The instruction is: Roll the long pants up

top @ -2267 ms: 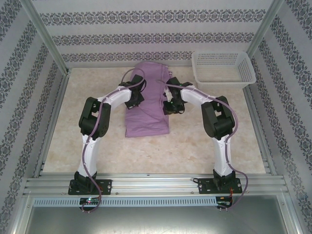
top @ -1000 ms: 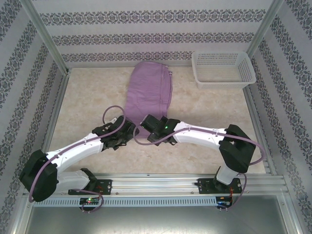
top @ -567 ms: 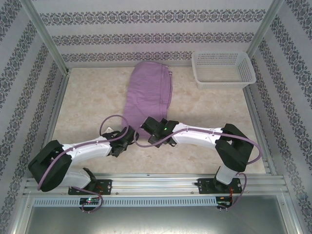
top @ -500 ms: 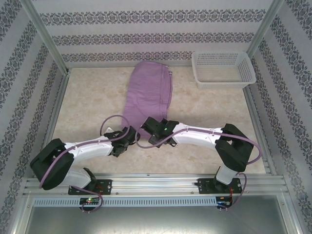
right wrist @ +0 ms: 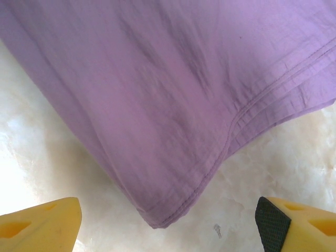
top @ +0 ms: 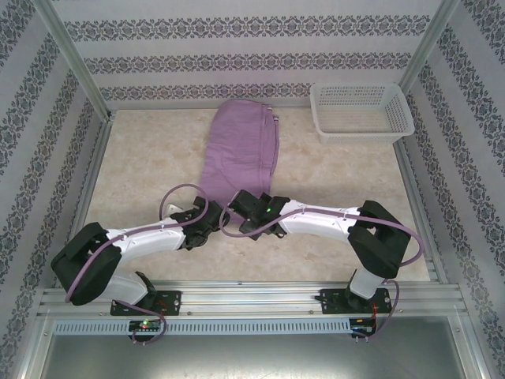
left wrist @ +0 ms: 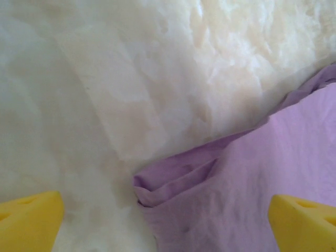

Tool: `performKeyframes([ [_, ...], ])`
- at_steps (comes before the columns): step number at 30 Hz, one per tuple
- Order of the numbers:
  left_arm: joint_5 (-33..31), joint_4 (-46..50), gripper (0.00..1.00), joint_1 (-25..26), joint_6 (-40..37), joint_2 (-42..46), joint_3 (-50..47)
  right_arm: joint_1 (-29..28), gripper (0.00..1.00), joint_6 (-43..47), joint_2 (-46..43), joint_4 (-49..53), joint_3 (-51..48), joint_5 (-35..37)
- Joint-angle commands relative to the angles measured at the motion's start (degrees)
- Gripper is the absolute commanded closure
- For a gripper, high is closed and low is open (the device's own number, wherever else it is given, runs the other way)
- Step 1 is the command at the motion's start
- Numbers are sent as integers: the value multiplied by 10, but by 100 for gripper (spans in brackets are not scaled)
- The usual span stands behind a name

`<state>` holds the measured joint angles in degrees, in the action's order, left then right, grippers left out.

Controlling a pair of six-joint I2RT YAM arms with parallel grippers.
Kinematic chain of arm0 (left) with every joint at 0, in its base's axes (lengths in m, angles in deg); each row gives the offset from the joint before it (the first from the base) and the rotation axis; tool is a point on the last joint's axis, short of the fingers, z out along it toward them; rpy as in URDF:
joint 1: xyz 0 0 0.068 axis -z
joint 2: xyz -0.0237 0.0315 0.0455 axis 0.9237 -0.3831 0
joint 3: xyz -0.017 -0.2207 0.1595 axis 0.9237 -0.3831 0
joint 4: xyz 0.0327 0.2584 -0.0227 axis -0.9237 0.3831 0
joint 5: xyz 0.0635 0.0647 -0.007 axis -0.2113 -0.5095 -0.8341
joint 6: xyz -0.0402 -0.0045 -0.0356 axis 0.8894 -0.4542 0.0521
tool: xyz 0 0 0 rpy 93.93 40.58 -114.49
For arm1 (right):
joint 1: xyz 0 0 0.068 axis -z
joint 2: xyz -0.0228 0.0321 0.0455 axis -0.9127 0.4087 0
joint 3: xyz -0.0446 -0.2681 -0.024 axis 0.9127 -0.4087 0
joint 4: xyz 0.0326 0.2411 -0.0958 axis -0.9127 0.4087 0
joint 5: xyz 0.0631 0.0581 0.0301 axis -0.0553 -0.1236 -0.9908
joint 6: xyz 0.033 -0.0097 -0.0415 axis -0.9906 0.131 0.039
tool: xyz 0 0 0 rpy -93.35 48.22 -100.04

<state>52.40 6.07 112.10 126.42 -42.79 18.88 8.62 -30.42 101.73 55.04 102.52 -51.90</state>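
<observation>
The long pants (top: 241, 150) lie flat on the table, folded lengthwise, lilac, stretching from the back wall toward me. My left gripper (top: 207, 225) is at the near left corner of the hem, open, and that folded corner (left wrist: 173, 184) lies between its yellow fingertips (left wrist: 29, 220). My right gripper (top: 245, 221) is at the near right corner, open, with the stitched hem corner (right wrist: 168, 210) between its fingers (right wrist: 39, 223). Neither holds the cloth.
A white mesh basket (top: 361, 110) stands at the back right against the wall. Patterned walls and metal rails close in the marbled table (top: 331, 174) on three sides. Both forearms lie low across the near middle of the table.
Both arms swung back from the middle of the pants to the near hem. Over the last second the left gripper drew in closer to the hem's left corner; the right barely moved.
</observation>
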Motion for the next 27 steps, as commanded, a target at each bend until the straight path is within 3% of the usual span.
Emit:
performKeyframes([
  [1, -18, -52, 0, 5, 22, -12, 35, -5, 13, 22, 20, -6, -7, -10],
  [8, -31, -70, 0, 4, 21, -85, 91, -4, 13, 37, 36, -24, -17, -8],
  [10, -46, -51, 6, 1, 26, -102, 105, -2, 13, 44, 39, -27, -17, -7],
  [12, -61, -34, 20, -2, 48, -111, 107, 3, 13, 44, 43, -29, -13, -15],
  [16, -66, -12, 66, -15, 69, -121, 106, 3, 14, 29, 49, -24, -1, -46],
  [18, -66, -4, 82, -20, 70, -121, 108, 2, 15, 20, 55, -26, 2, -58],
  [21, -63, 10, 98, -23, 76, -120, 112, 2, 19, 3, 66, -29, 6, -82],
  [23, -58, 17, 100, -23, 80, -119, 116, 2, 29, -9, 76, -30, 10, -96],
  [24, -56, 18, 100, -23, 82, -118, 118, 2, 46, -13, 81, -30, 11, -103],
  [27, -52, 28, 100, -23, 81, -112, 127, 4, 81, -25, 87, -33, 12, -116],
])
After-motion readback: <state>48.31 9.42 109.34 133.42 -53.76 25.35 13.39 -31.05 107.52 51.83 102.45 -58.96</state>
